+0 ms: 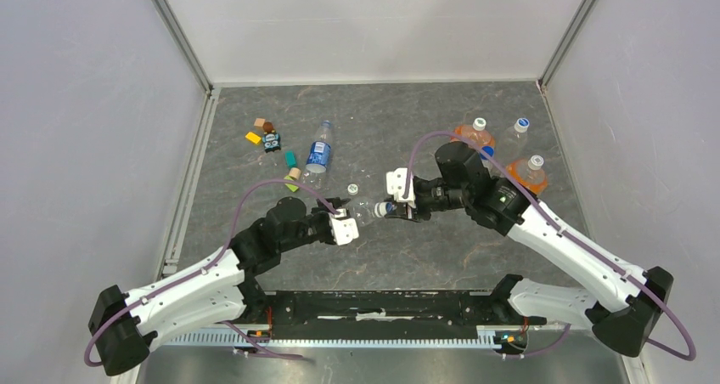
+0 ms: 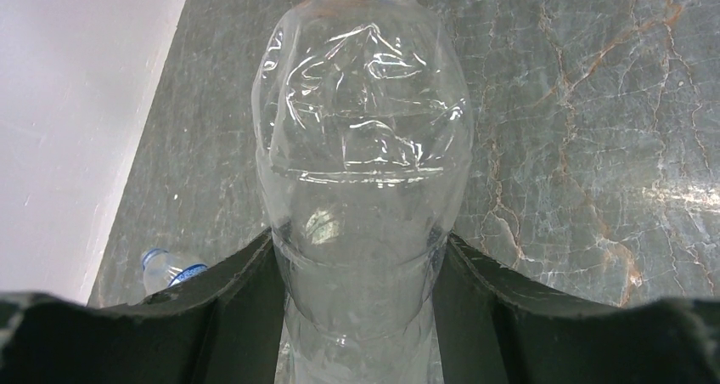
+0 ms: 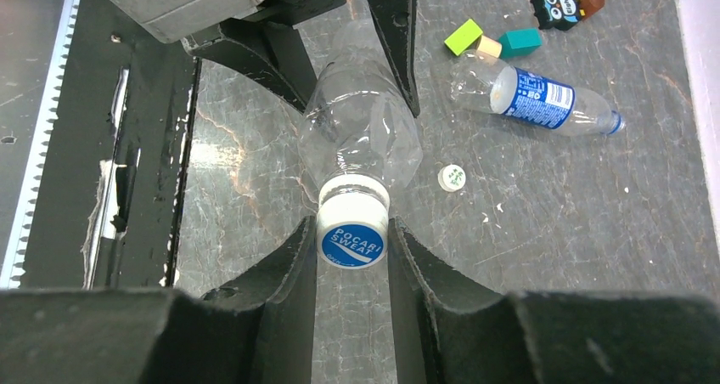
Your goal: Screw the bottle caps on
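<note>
My left gripper (image 1: pixel 346 223) is shut on the unlabelled clear bottle (image 1: pixel 365 209) and holds it lying sideways above the table; in the left wrist view the bottle (image 2: pixel 365 146) fills the space between the left gripper's fingers (image 2: pixel 358 241). My right gripper (image 1: pixel 392 207) is shut on the white cap with a blue printed top (image 3: pixel 352 235), which sits on that bottle's neck (image 3: pixel 361 129). The right gripper (image 3: pixel 352 227) has a finger on each side of the cap. A second small white cap (image 1: pixel 351 189) (image 3: pixel 452 177) lies loose on the table. The blue-label bottle (image 1: pixel 317 155) (image 3: pixel 543 99) lies on its side, uncapped.
Two orange-liquid bottles (image 1: pixel 474 134) (image 1: pixel 531 173) and a clear blue-capped bottle (image 1: pixel 516 133) stand at the back right, behind the right arm. Toy blocks and a small figure (image 1: pixel 272 142) lie at the back left. A black rail (image 1: pixel 382 307) runs along the near edge.
</note>
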